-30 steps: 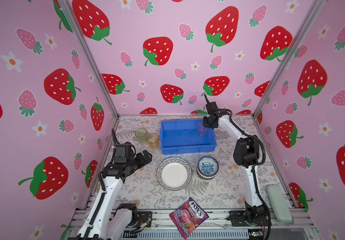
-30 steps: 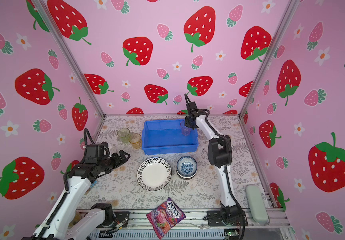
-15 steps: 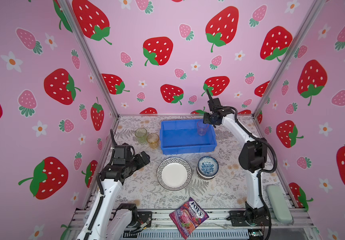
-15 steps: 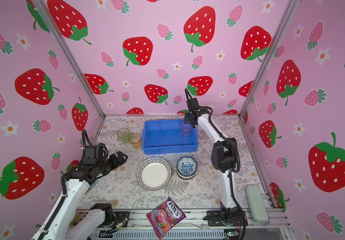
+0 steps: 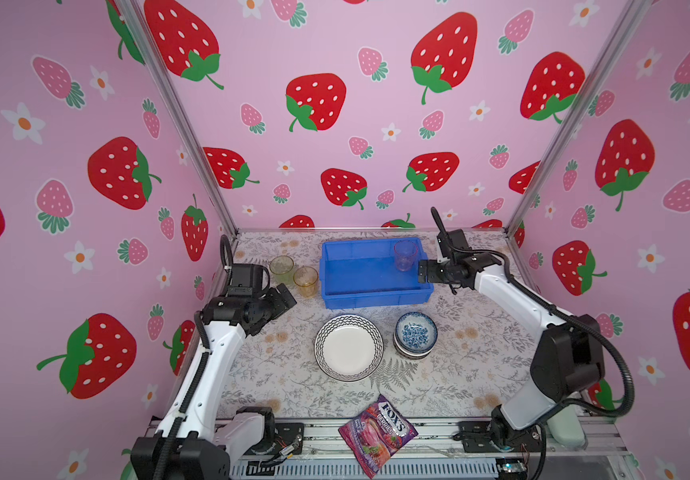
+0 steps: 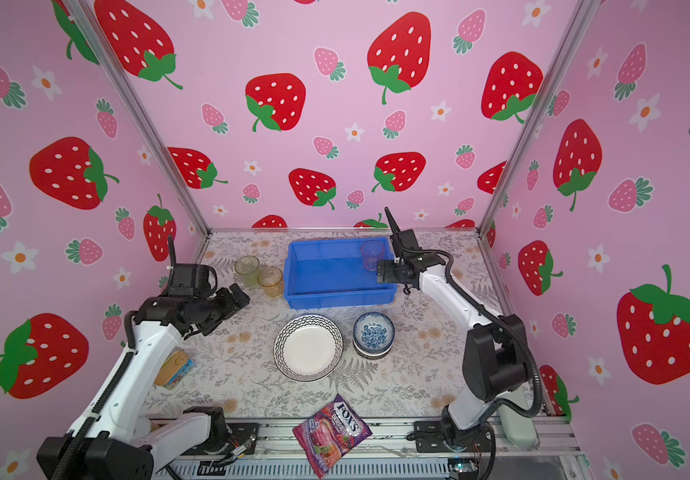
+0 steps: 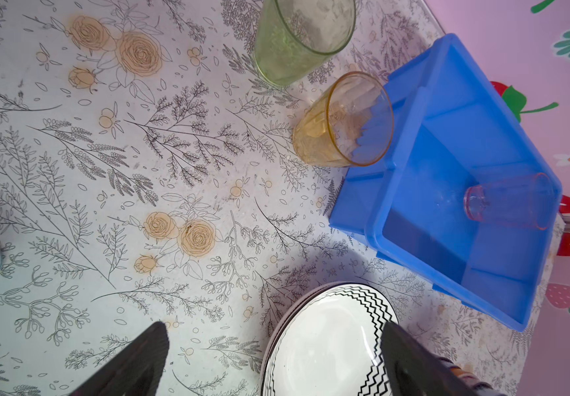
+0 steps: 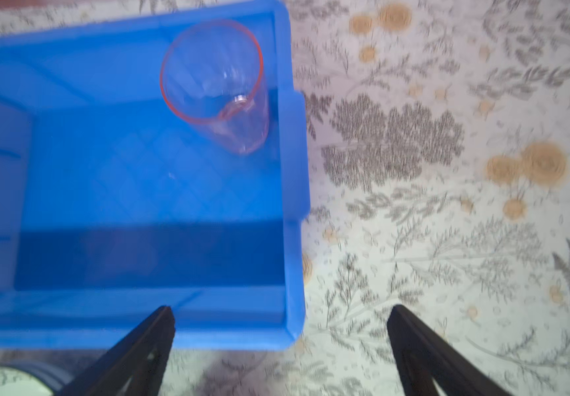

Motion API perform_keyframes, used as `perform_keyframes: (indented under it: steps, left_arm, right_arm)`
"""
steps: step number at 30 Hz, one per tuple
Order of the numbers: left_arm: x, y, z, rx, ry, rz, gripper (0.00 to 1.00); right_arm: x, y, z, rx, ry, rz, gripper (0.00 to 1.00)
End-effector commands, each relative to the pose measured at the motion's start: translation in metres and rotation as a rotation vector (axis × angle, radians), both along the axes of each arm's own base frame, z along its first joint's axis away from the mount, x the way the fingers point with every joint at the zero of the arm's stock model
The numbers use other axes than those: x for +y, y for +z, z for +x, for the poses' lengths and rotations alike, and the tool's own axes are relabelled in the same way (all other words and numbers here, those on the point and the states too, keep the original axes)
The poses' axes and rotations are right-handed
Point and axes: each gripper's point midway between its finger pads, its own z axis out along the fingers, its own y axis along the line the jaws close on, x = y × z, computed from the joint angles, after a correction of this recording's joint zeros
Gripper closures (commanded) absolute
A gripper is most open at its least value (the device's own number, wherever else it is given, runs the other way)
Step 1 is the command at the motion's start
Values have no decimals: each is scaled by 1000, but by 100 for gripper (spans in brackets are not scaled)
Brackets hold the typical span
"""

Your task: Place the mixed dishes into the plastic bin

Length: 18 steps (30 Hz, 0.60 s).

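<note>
If the table is read like a clock in both top views, with 12 at the back wall, the blue plastic bin (image 5: 376, 297) sits at 12. A pink glass (image 5: 405, 254) stands up inside it, in the bin's 2 o'clock corner. The right gripper (image 5: 423, 272) hangs at 3 o'clock of the bin, by its right rim, apart from the pink glass. In the right wrist view its fingers (image 8: 149, 343) are spread wide with nothing between them; one is over the bin's rim and one over the tablecloth (image 8: 448, 240). The left gripper (image 5: 283, 300) is at 9 o'clock of the table, and its fingers (image 7: 139, 360) are wide apart too, holding nothing. A green glass (image 5: 282, 266) and an amber glass (image 5: 306, 280) stand side by side at 10 o'clock, and the amber glass is just beside the bin's left wall. A white plate (image 5: 348, 347) with a zigzag rim lies in the middle, at 6 o'clock of the bin. At 3 o'clock of the plate a blue patterned bowl (image 5: 416, 334) sits on top of a stack of bowls. A purple candy bag (image 5: 378, 432) lies at 6 o'clock, on the front edge.
</note>
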Motion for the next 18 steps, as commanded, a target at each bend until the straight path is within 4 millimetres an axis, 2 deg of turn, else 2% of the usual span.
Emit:
perform_keyframes:
  steps: [1, 8, 13, 18]
  left_arm:
    - [2, 6, 15, 4, 46, -7, 1]
    - [-6, -15, 60, 52, 41, -29, 0]
    - [-11, -27, 89, 93, 21, -4, 6]
    - [-10, -39, 106, 124, 19, 18, 13]
  right_arm:
    - [-10, 6, -19, -40, 24, 51, 1]
    - [-48, 6, -53, -69, -19, 71, 0]
    - [-61, -10, -66, -47, -36, 83, 0]
    - [-67, -20, -70, -33, -39, 98, 1]
